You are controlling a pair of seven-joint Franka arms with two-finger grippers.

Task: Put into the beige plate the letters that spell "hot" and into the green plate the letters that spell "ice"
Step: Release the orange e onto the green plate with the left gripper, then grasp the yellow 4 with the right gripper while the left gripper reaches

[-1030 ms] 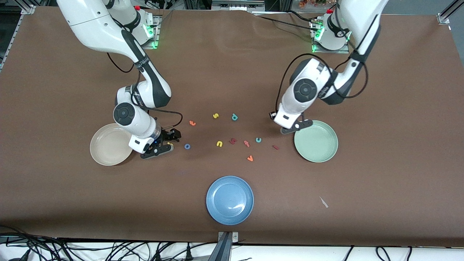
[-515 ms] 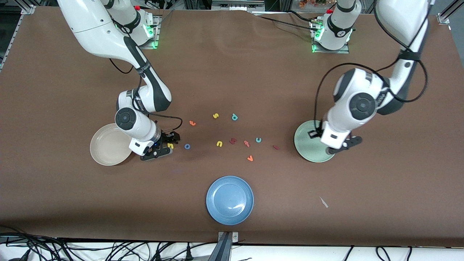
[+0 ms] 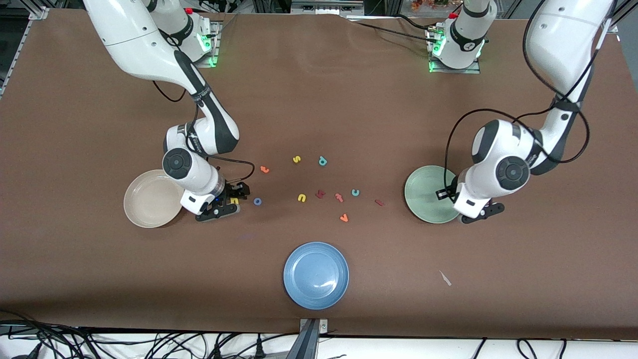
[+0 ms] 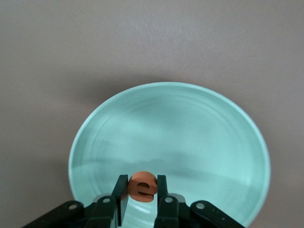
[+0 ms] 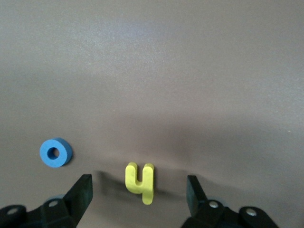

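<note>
My right gripper [image 3: 230, 201] [image 5: 138, 188] is low over the table and open, its fingers on either side of the yellow "h" [image 3: 234, 201] [image 5: 140, 182] without touching it. The beige plate [image 3: 149, 199] is beside it. The blue "o" [image 3: 257, 201] [image 5: 56, 152] lies close by, and the orange "t" [image 3: 264, 169] farther from the front camera. My left gripper [image 3: 476, 213] [image 4: 142, 191] is shut on the orange "e" [image 4: 142, 185] over the green plate [image 3: 426, 192] [image 4: 190, 133]. The teal "c" [image 3: 355, 192] and dark red "i" [image 3: 379, 202] lie on the table.
Between the plates lie other letters: yellow "s" [image 3: 296, 159], teal "p" [image 3: 322, 161], yellow "u" [image 3: 301, 198], a dark red angular letter [image 3: 320, 193], a pinkish "t" [image 3: 339, 197] and an orange "v" shape [image 3: 343, 218]. A blue plate [image 3: 316, 275] sits near the front edge, a white scrap [image 3: 445, 277] beside it.
My left arm has swung with the "e" across the green plate toward its own end of the table. The right gripper has settled around the "h", its fingers narrowing slightly.
</note>
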